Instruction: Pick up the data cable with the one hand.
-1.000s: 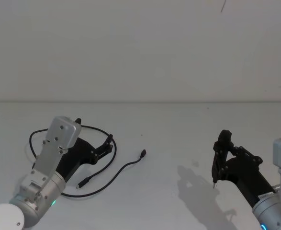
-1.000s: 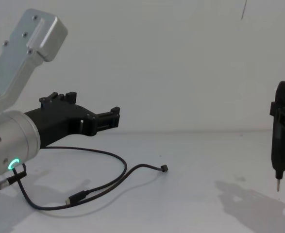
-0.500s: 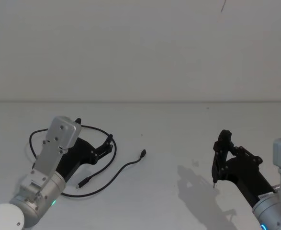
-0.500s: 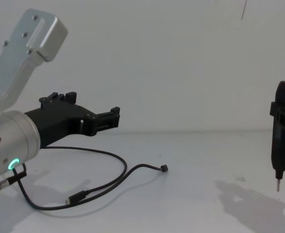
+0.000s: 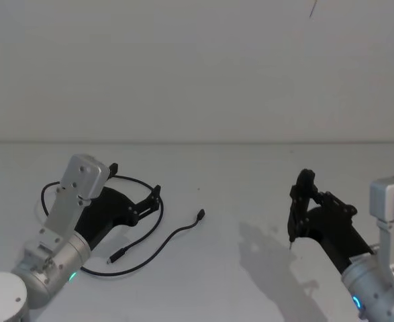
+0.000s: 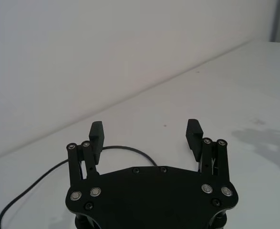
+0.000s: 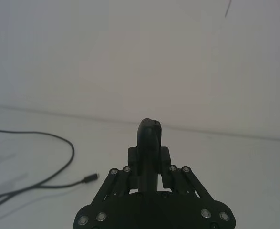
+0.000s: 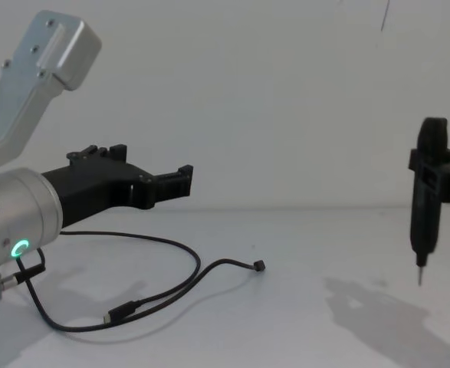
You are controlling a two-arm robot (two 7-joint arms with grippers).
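The long thin black data cable (image 5: 172,235) lies in loose curves on the flat white worktop (image 5: 243,181). Nothing is holding it.

The black left gripper (image 5: 152,200) hangs in the air over the cable, at the end of its silver arm. Its fingers (image 6: 96,134) are spread wide open, with nothing between them. In the left wrist view a bend of the data cable (image 6: 123,147) runs across the worktop (image 6: 254,95), down below the gap between the two fingertips. In the chest view the left gripper (image 8: 183,178) is up off the worktop (image 8: 309,322). The data cable (image 8: 199,267) sits under the fingers and does not touch them.

One big loop of the cable curls under and behind the left fingers. The small short plug (image 5: 201,215) lies just past the left fingertips, a bit toward the other arm's side. The longer plug (image 5: 116,255) lies nearer the front, below the left gripper's black body.

The black right gripper (image 5: 303,191) is up in the air too, well apart from the cable. Its fingers (image 7: 149,130) are closed on a black pen-like tool with a thin metal tip. In the right wrist view the data cable (image 7: 73,151) lies on the worktop, off to one side of those fingers and far from their tips.
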